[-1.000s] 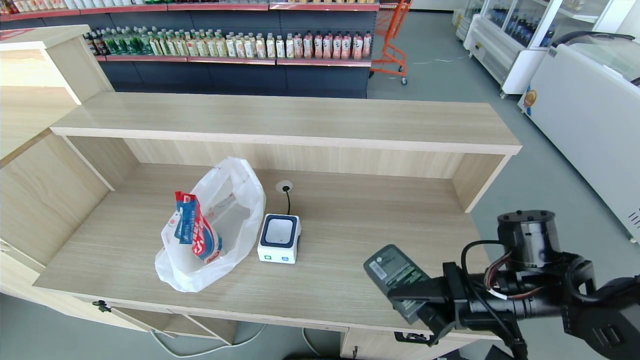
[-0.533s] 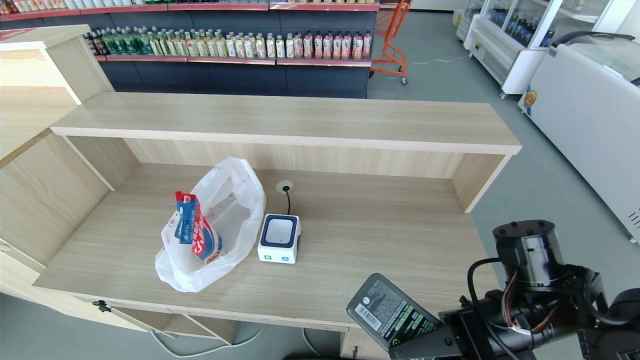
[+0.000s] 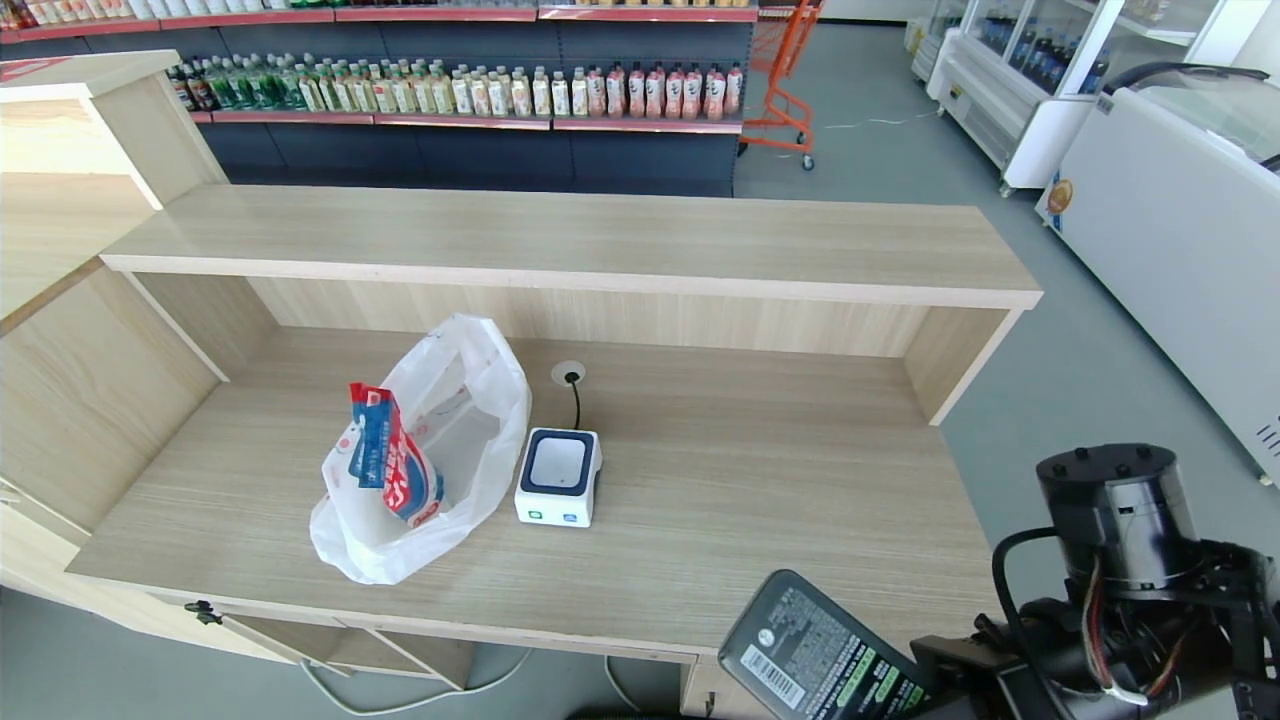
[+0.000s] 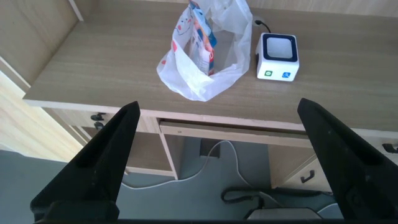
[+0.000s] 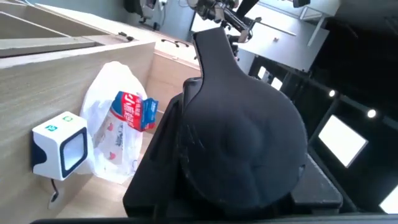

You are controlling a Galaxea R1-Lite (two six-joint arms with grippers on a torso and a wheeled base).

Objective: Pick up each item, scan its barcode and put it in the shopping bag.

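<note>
Pouch [image 3: 822,652] higher and nearer robot than in earlier frames, barcode face up, clamped in right end effector [image 3: 935,680] off counter [image 3: 760,470] near edge. Scanner [image 3: 558,476] forward-left, along pouch long axis; shopping bag [image 3: 478,400] just beside scanner, further left.

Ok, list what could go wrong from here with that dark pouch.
The dark flat pouch has its barcode label facing up, as does the window of the white box scanner; unturned, it may not scan.
The pouch hangs around the near edge of the wooden counter; a slip could drop it off.
The limp white plastic bag already holds a red-and-blue packet near its mouth; the pouch may snag.
</note>
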